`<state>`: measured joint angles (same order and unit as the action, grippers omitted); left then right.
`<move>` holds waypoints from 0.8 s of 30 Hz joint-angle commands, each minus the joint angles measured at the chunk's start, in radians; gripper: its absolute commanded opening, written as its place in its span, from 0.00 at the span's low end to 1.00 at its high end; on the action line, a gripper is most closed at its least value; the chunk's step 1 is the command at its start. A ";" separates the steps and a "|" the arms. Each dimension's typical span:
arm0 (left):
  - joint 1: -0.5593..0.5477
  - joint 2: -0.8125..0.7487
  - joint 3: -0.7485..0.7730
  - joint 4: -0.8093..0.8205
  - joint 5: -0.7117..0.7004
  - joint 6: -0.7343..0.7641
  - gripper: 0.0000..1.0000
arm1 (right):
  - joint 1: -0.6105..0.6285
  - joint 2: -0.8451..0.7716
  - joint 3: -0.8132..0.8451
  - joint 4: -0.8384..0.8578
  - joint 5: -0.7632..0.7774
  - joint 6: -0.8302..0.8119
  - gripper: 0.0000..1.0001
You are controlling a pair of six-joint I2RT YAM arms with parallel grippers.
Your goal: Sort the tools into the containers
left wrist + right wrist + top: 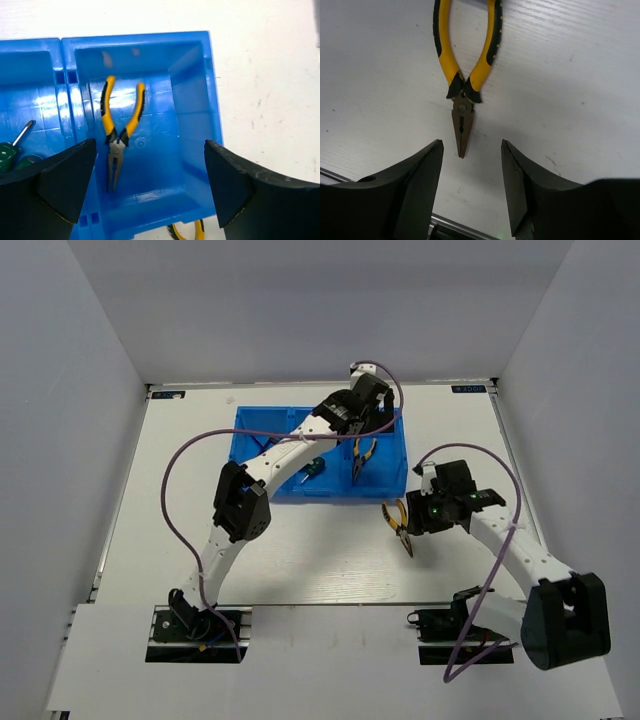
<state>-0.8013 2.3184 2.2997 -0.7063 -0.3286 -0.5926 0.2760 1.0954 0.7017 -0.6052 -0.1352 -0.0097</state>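
Two arms work over a blue three-part bin (252,435) at the far side of a white table (330,560). The left gripper (150,185) hangs above the bin's right compartment, its fingers spread wide and holding nothing. On that compartment's floor lie yellow-and-black pliers (120,135), handles splayed toward the far wall and nose toward the near wall. A green-handled screwdriver (12,150) lies in the middle compartment beside them.

The second pliers (464,95) lie flat on the table just outside the bin's near right corner, handles toward the bin and closed nose toward the arm bases. The right gripper (471,150) hovers over them, its fingers apart on either side of the nose tip and gripping nothing.
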 commanded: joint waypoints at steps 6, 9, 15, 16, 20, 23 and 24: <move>-0.009 -0.356 -0.092 0.030 -0.027 0.112 1.00 | 0.003 0.213 -0.034 0.332 -0.034 0.100 0.56; -0.021 -0.592 -0.453 0.076 -0.050 0.102 1.00 | 0.005 0.254 -0.036 0.420 -0.009 0.146 0.55; -0.021 -1.037 -0.964 0.025 -0.113 -0.048 1.00 | 0.008 0.296 -0.011 0.450 0.063 0.186 0.50; -0.021 -1.083 -1.014 0.007 -0.125 -0.076 1.00 | 0.005 0.307 -0.024 0.452 0.083 0.182 0.48; -0.030 -1.264 -1.200 -0.074 -0.125 -0.209 1.00 | 0.011 0.340 -0.062 0.473 0.098 0.192 0.41; -0.030 -1.335 -1.293 -0.122 -0.125 -0.274 1.00 | 0.020 0.333 -0.090 0.476 0.091 0.208 0.30; -0.030 -1.344 -1.303 -0.131 -0.125 -0.274 1.00 | 0.023 0.331 -0.093 0.473 0.088 0.217 0.30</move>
<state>-0.8276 1.0195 1.0290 -0.7780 -0.4347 -0.7746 0.2859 1.4235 0.6430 -0.1394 -0.0654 0.1783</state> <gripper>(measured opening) 0.992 0.311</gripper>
